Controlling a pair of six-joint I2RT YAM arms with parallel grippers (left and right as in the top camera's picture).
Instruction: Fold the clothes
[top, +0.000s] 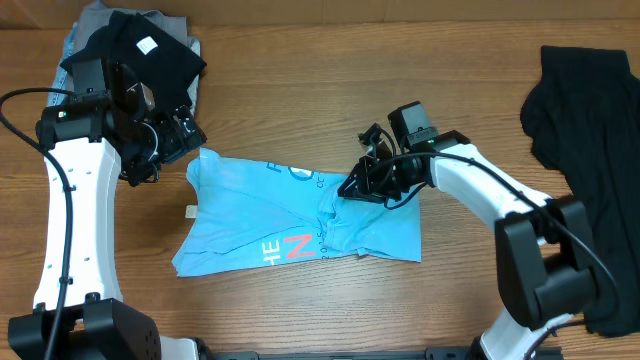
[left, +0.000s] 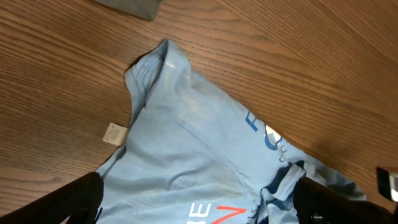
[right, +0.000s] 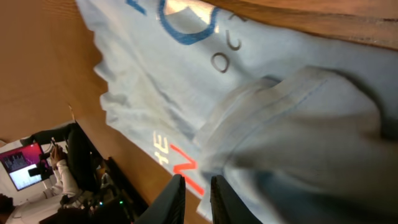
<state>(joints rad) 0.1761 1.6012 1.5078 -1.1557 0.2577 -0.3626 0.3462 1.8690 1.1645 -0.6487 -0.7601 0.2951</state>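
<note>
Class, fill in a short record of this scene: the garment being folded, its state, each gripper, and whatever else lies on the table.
garment: light blue T-shirt, white, coral and blue print showing
state: crumpled, partly doubled over itself, not yet neatly folded
left gripper: open, near the shirt's far left corner
right gripper: over the shirt's bunched fold, fingers nearly together; grip unclear
other items: black garment at the right; pile of dark and grey clothes at the far left; small white tag beside the shirt
surface: wooden table
</note>
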